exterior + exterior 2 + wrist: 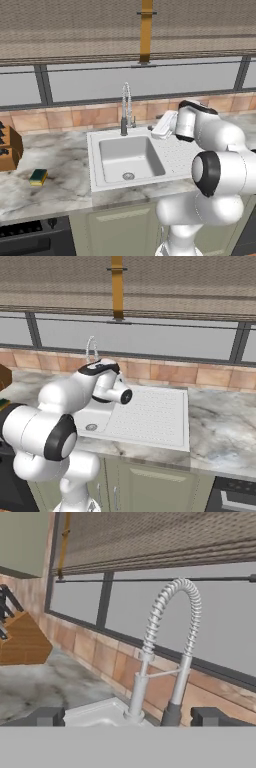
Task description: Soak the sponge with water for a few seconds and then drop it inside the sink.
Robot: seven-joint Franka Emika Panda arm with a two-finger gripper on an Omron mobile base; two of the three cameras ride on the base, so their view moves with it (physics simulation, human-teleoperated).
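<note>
Fingers (47, 716) are spread wide with nothing between them, just two dark tips poking up at roughly 7 and 5 o'clock in the hand view, so the gripper (129, 717) is open and empty. Between them, dead ahead, is the coiled spring faucet (170, 647), arching over with its base planted on the back edge of the sink (100, 712). From the left base view the sponge (38, 176) is way off at about 9 o'clock from the sink (127, 157), sitting flat on the marble counter (55, 165), yellow with the green face up, well apart from the arm. The wooden knife block (9, 148) is just up at 11 o'clock from the sponge. The sink basin looks dry, round drain (128, 176) near its front, dotted drainboard (150, 416) off at its 3 o'clock.
</note>
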